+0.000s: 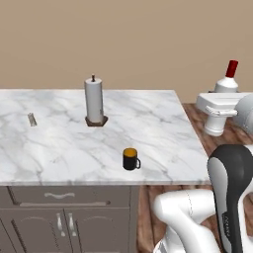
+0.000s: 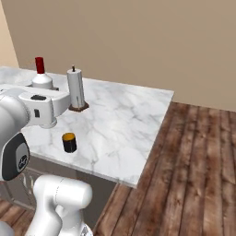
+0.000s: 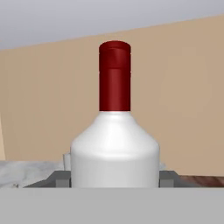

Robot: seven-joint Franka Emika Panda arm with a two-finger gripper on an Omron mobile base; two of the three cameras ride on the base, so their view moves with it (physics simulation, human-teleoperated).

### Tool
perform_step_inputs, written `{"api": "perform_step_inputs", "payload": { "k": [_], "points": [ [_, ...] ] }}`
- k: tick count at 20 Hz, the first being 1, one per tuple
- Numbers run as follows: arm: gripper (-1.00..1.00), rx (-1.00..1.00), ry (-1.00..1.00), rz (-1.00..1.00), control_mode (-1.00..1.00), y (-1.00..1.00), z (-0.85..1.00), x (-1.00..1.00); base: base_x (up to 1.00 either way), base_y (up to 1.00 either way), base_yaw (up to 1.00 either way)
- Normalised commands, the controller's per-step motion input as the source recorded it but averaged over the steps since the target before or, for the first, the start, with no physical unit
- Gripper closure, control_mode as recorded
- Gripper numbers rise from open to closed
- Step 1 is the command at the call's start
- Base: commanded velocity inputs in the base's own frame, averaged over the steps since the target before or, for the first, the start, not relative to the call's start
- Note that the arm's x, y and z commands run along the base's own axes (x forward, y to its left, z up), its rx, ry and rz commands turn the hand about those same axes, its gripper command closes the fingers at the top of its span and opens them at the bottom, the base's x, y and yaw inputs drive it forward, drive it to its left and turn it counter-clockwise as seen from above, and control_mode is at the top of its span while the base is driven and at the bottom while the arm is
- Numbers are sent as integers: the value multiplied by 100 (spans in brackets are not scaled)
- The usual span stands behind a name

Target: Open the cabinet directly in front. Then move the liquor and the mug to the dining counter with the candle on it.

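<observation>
We hold the liquor (image 3: 114, 148) upright, red cap up, between our gripper's (image 3: 114, 181) jaws, beside the dining counter (image 1: 148, 133). There the mug (image 1: 130, 159) stands nearer us than the paper-towel roll (image 1: 94, 100).

The liquor (image 3: 114, 144), a white bottle with a red cap, stands upright between the claw's fingers, off the worktop's right end in the left base view. The mug (image 1: 131, 159), black with an orange-yellow inside, sits upright near the front edge of the marble worktop (image 1: 158, 133). The candle (image 1: 32, 119), a small grey-beige cylinder, is well to the left on the same top.
</observation>
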Motion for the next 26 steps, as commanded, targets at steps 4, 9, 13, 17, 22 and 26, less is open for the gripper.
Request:
{"api": "perform_step_inputs", "payload": {
  "k": [4, 9, 13, 17, 22, 26],
  "points": [
    [100, 0, 0, 0, 100, 0, 0, 0, 20, 10, -13],
    [100, 0, 0, -2, -100, 1, 0, 0, 1, 6, -7],
    [100, 0, 0, -4, -100, 0, 0, 0, 0, 0, 0],
    [100, 0, 0, 0, -100, 0, 0, 0, 0, 0, 0],
    [100, 0, 0, 1, -100, -2, -2, 0, 0, 0, 0],
    [100, 0, 0, 7, -100, -18, -7, 0, 0, 0, 0]
  ]
}}
